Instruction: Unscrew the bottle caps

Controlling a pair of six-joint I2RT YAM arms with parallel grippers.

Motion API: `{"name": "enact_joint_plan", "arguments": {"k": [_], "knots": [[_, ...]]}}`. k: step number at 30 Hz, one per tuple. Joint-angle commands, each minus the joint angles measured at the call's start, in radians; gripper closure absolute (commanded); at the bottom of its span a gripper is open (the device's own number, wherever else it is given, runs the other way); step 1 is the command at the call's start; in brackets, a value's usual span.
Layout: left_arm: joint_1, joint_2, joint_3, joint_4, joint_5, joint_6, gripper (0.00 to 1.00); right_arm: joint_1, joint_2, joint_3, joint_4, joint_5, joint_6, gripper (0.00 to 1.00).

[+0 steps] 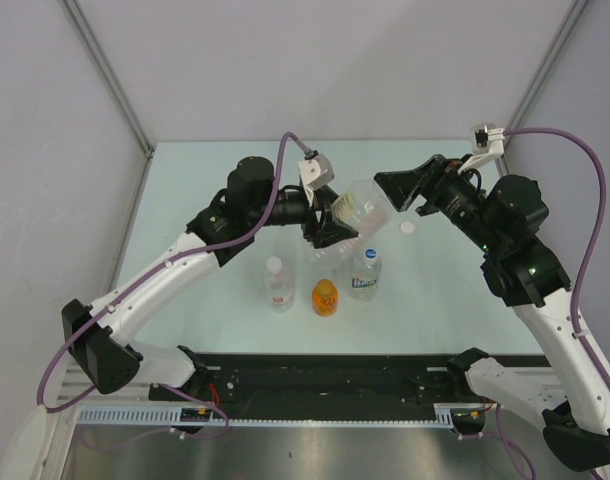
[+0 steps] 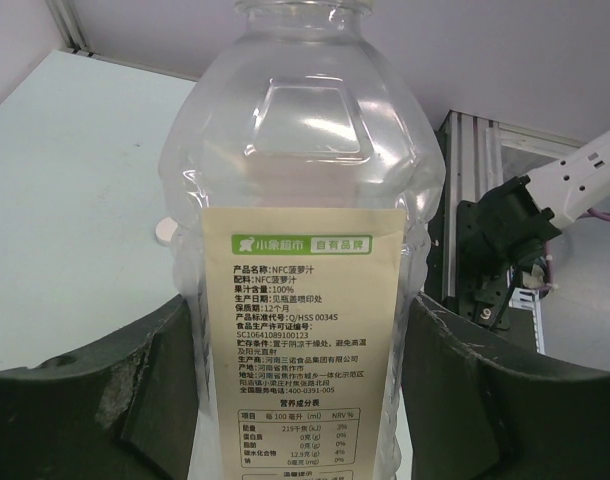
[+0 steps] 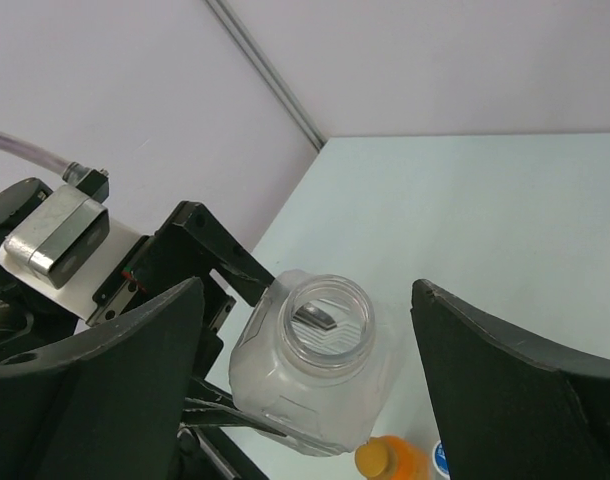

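My left gripper [image 1: 330, 225] is shut on the large clear bottle [image 1: 360, 205] and holds it off the table, tilted, with its neck toward the right arm. In the left wrist view the fingers [image 2: 85, 410] press both sides of this bottle [image 2: 305, 200] at its beige label. Its mouth [image 3: 328, 320] is bare, with no cap on it. My right gripper [image 1: 393, 190] is open just in front of that mouth, and its fingers [image 3: 115, 380] stand wide on either side. A loose white bottle cap [image 1: 409, 228] lies on the table to the right.
Three capped bottles stand in a row near the front: a red-labelled clear one [image 1: 277, 283] with a white cap, a small orange one [image 1: 325, 297] and a blue-labelled one [image 1: 366, 272] with a blue cap. Grey walls close in the table at the left, back and right.
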Motion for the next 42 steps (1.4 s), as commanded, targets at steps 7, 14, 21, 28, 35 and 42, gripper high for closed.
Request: {"name": "enact_joint_plan", "arguments": {"k": [7,14,21,28,35,42], "knots": [[-0.021,-0.032,0.044,0.054,0.017,0.024,1.00,0.003,0.035,0.033,-0.011,-0.022,-0.024,0.16],[-0.022,-0.036,0.046,0.057,0.001,0.030,1.00,0.006,0.048,0.033,-0.024,-0.048,-0.030,0.27],[-0.022,-0.041,0.049,0.066,-0.028,0.032,1.00,0.006,0.047,0.033,-0.044,-0.054,-0.043,0.53],[-0.022,-0.070,0.040,0.060,-0.143,0.058,0.48,0.000,0.036,0.033,-0.043,-0.039,-0.043,1.00],[-0.022,-0.147,0.009,0.082,-0.373,0.092,0.00,-0.060,0.002,0.047,0.028,0.076,-0.023,1.00],[-0.021,-0.188,0.031,0.007,-0.773,0.098,0.00,-0.108,0.057,0.136,0.045,0.447,-0.118,1.00]]}}
